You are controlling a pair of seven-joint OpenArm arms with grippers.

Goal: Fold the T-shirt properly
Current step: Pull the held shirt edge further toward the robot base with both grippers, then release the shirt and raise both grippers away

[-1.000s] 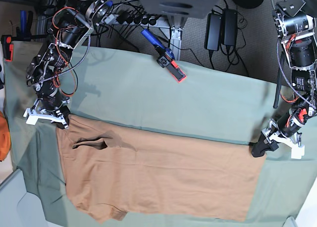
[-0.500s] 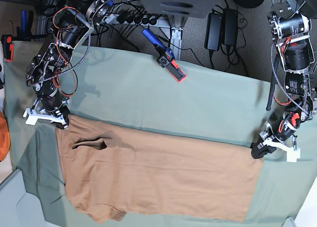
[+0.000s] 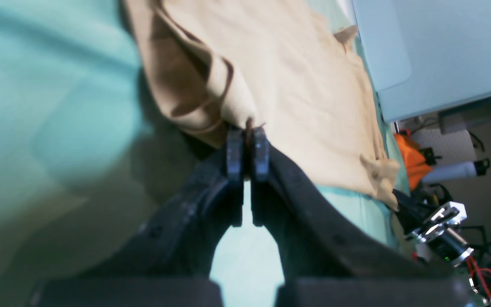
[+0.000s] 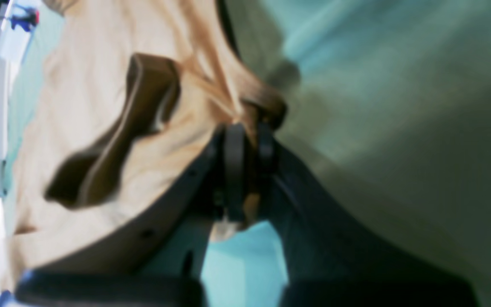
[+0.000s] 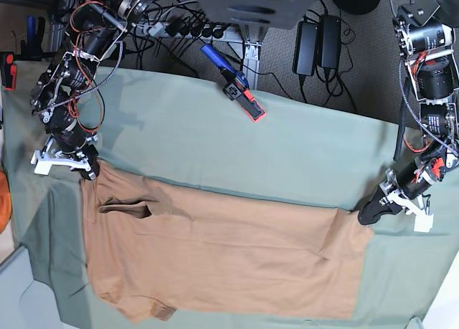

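The left gripper [image 3: 247, 147] is clenched on a pinch of the T-shirt [image 5: 222, 261] at its hem corner, the 2 black fingers pressed together with tan fabric bunched and creased just beyond the tips; from there the shirt spreads away across the sage-green cloth [image 5: 315, 157], which lies beneath and beside the gripper. In the base view this gripper [image 5: 367, 214] sits at the shirt's far corner, where a small ridge of fabric rises from the sheet. The right gripper [image 4: 247, 147] is likewise clamped on the T-shirt, gripping a fold at the shoulder edge, with the dark open sleeve end near it to one side and green cloth on the other. In the base view the right gripper [image 5: 90, 171] meets the shirt's opposite upper corner, so the garment stretches flat between the 2 grippers. A red-and-blue tool [image 5: 237, 85] lies well apart on the cloth's far edge.
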